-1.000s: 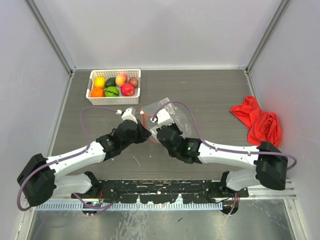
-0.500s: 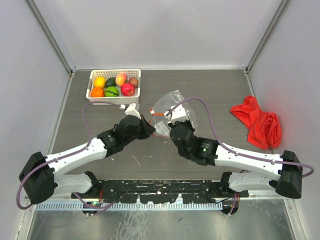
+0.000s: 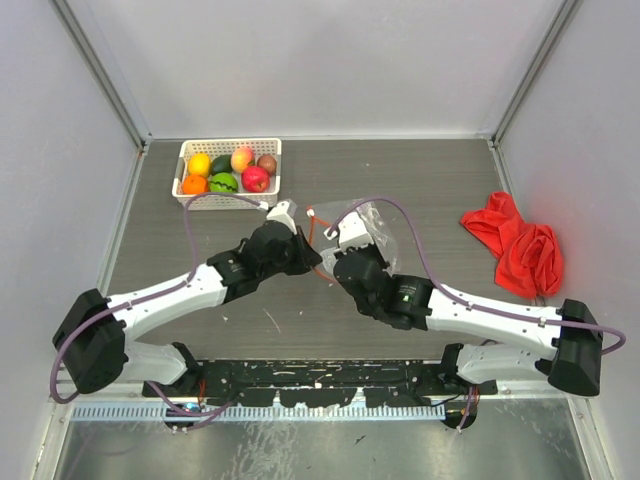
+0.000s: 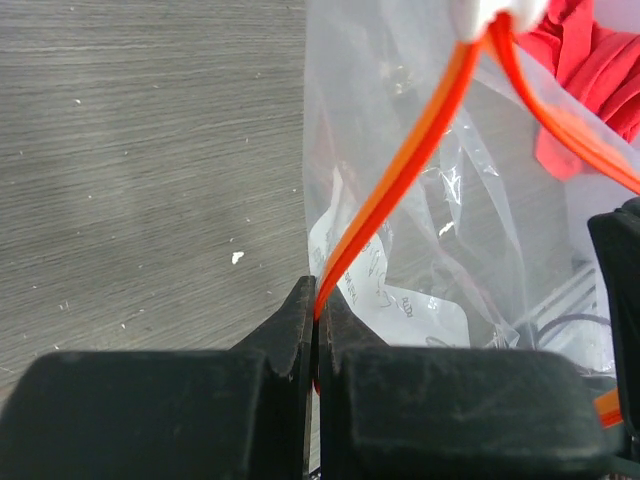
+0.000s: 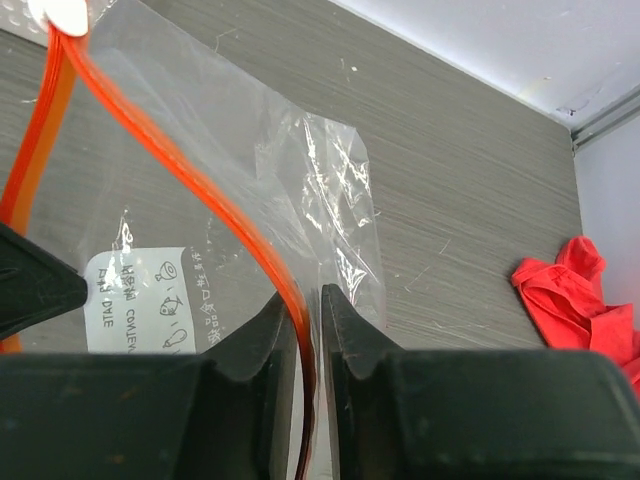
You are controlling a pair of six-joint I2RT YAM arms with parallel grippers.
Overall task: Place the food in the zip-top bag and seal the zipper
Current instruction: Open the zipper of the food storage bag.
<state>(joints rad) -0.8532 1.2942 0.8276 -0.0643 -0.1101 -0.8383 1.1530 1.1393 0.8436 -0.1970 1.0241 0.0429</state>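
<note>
The clear zip-top bag [image 3: 368,222] is held up between both grippers at mid table. My left gripper [image 3: 312,262] is shut on one side of the orange-red zipper [image 4: 400,170], pinched at the fingertips [image 4: 317,305]. My right gripper [image 3: 330,272] is slightly open on the zipper's other side [image 5: 170,160], strip and film between the jaws [image 5: 306,312]. The two sides part below the white slider [image 5: 62,12], so the mouth stands open. The bag [image 5: 250,170] shows only a printed label inside. The food, several toy fruits [image 3: 226,172], lies in the basket.
The white lattice basket [image 3: 276,172] stands at the far left, behind the left arm. A red cloth [image 3: 520,245] lies crumpled at the right edge and shows through the bag in the left wrist view [image 4: 590,60]. Grey walls enclose the table.
My left gripper has moved right and forward with the zipper. My right gripper swung right, then eased back left. The bag is raised and its mouth spread between them.
</note>
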